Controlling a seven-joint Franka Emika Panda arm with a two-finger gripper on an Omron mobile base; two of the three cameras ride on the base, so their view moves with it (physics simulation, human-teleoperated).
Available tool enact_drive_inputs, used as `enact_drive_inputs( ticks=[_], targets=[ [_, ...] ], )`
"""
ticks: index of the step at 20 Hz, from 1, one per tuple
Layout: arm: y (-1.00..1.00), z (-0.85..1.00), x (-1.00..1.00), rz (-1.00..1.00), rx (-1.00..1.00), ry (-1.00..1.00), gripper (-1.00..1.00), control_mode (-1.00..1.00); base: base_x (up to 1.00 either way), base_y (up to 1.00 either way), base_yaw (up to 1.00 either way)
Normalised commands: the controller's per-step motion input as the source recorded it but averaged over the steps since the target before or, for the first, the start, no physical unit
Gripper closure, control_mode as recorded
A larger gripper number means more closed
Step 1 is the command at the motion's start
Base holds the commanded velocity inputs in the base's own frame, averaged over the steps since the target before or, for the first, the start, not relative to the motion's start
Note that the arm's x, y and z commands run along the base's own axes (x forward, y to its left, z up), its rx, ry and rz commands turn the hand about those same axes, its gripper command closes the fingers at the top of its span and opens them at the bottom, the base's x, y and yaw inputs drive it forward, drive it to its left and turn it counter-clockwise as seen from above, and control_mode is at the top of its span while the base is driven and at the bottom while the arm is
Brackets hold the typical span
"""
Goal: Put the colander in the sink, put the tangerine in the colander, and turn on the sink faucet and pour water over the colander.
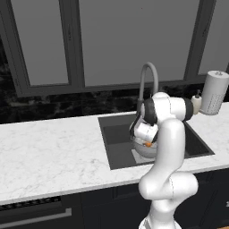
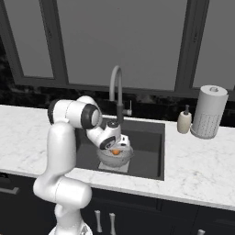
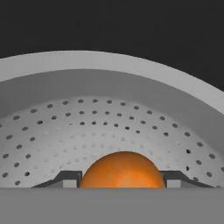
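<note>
No brand, label or writing could be read on anything in the kitchen.

In the hand view the tangerine [image 3: 122, 170] sat between the two dark fingertips [image 3: 69, 178], which touched it on either side, so the jaws were closed around the fruit. Behind it curved the perforated inner wall of the colander [image 3: 87, 131], whose broad rim arched above against the dark basin.

That close look was not to be had from the base views. They showed instead where everything stood: the colander [image 2: 114, 158] rested inside the sink [image 2: 147, 151], on the light patch at its bottom, and the gripper [image 2: 115, 149] reached down into it with the tangerine [image 2: 116, 151] as a small orange spot at its tip. From the left base view the arm hid much of the colander [image 1: 144, 150], leaving just a sliver of orange [image 1: 148, 144].

The sink faucet [image 2: 117, 87] rose behind the basin. On the counter [image 2: 202, 160] to the right stood a soap dispenser [image 2: 184, 120] and a tall white perforated cylinder [image 2: 209, 112], just beside each other.
</note>
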Motion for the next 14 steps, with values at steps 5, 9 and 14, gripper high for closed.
enact_drive_inputs(
  ticks=[5, 9, 14],
  targets=[
    [0.00, -0.02, -0.07, 0.00, 0.00, 0.00, 1.00, -1.00, 0.00, 0.00, 0.00],
    [0.01, 0.00, -0.34, 0.00, 0.00, 0.00, 1.00, -1.00, 0.00, 0.00, 0.00],
    [0.02, 0.01, -0.47, 0.00, 0.00, 0.00, 1.00, -1.00, 0.00, 0.00, 0.00]
  ],
)
